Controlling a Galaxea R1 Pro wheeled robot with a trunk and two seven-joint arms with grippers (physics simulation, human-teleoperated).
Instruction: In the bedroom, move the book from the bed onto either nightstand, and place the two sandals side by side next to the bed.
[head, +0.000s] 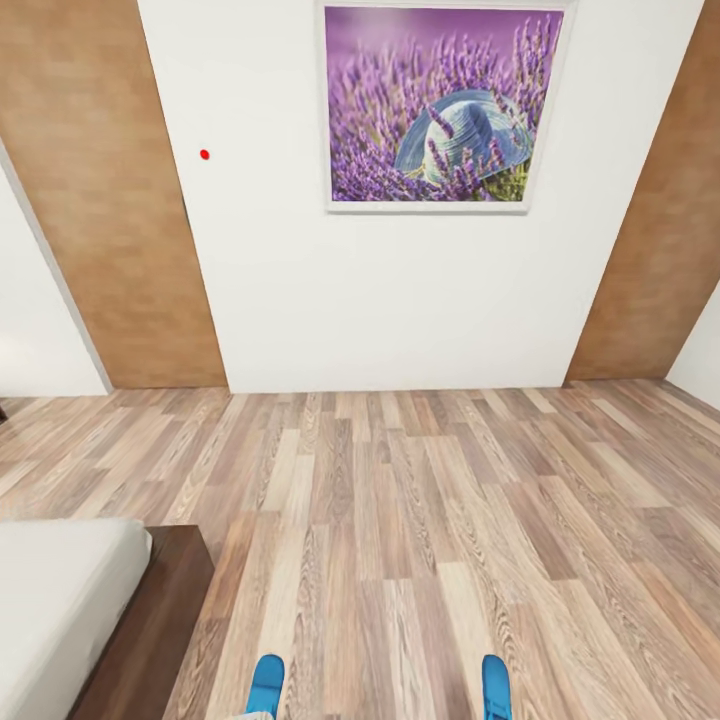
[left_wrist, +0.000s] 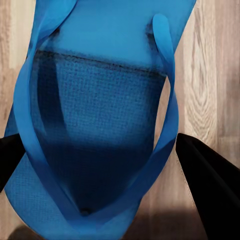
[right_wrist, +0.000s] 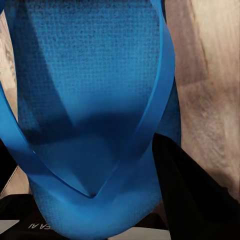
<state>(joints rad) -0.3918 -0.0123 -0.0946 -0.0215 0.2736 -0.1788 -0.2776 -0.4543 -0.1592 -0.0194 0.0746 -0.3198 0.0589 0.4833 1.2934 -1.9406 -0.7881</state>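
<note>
Each arm holds one blue sandal: the left sandal (left_wrist: 100, 125) and the right sandal (right_wrist: 90, 100) sit between closed jaws. Bed (head: 60, 600) is near. Sandals and book are still to place.

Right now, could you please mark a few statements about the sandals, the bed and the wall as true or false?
1. Each wrist view shows a blue sandal between dark gripper fingers. True: the left gripper straddles one sandal, the right gripper the other sandal.
2. The sandals are red. False: both are bright blue.
3. A corner of the bed appears at the head view's lower left. True.
4. The picture on the wall shows a sailing boat. False: it shows a hat among purple flowers.
5. The floor is carpeted. False: it is wood plank.
</note>
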